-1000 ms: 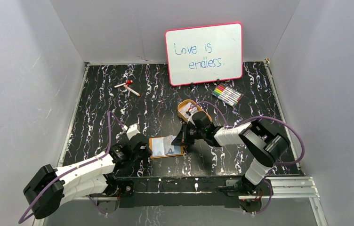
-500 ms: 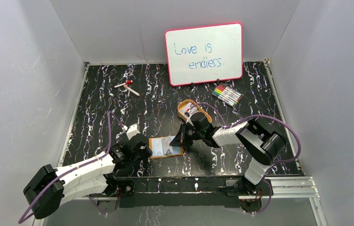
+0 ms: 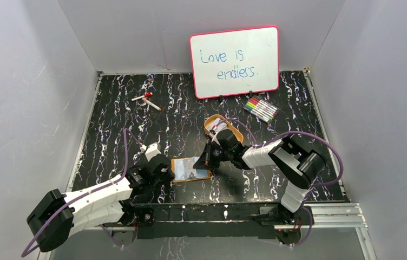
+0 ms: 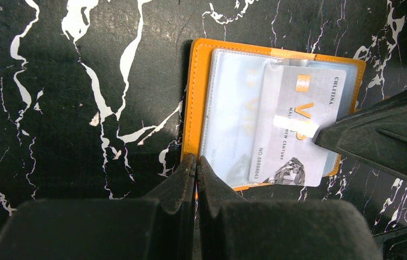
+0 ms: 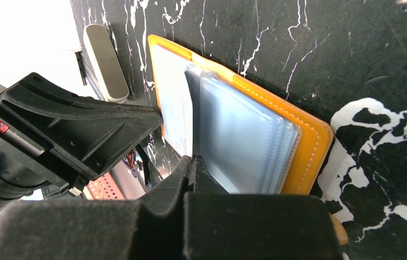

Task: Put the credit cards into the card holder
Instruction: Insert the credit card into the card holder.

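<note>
The card holder (image 3: 182, 170) lies open on the black marbled table, orange rimmed (image 4: 196, 97) with clear pale-blue pockets (image 5: 244, 135). My left gripper (image 3: 170, 173) (image 4: 196, 158) is shut on the holder's near left edge, and orange shows between its jaws. A silver credit card (image 4: 293, 146) printed "VIP" lies over the holder's right half, its left part against a pocket. My right gripper (image 3: 208, 158) (image 5: 192, 158) is shut on that card's right edge. In the right wrist view the credit card (image 5: 173, 116) appears edge-on, pointing into the stack of sleeves.
An oval orange tin tray (image 3: 210, 125) with pale items in it stands just behind the right gripper. Further back are a whiteboard (image 3: 235, 60), a row of coloured markers (image 3: 261, 109) and a red-capped pen (image 3: 147, 100). Grey walls close the sides.
The right gripper has moved a little to the left with the card, further over the holder. The left arm has not moved.
</note>
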Controlling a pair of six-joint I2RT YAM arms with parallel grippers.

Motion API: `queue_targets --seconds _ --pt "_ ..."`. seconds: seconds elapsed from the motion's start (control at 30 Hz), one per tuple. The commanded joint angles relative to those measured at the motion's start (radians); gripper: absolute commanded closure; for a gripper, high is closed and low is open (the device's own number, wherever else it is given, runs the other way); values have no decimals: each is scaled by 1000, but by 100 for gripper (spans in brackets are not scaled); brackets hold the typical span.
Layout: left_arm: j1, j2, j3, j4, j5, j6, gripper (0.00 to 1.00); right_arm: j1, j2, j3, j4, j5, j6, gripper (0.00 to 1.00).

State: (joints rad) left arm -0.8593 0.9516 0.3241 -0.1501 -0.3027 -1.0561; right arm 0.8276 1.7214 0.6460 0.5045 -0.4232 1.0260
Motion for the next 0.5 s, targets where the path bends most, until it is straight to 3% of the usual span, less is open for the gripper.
queue_targets --seconds 0.0,0.47 --pt "3 -13 -12 -8 -13 -3 100 24 31 34 8 -11 6 100" --pt "3 -20 -13 -12 -11 -2 100 43 72 68 -3 -28 -5 100"
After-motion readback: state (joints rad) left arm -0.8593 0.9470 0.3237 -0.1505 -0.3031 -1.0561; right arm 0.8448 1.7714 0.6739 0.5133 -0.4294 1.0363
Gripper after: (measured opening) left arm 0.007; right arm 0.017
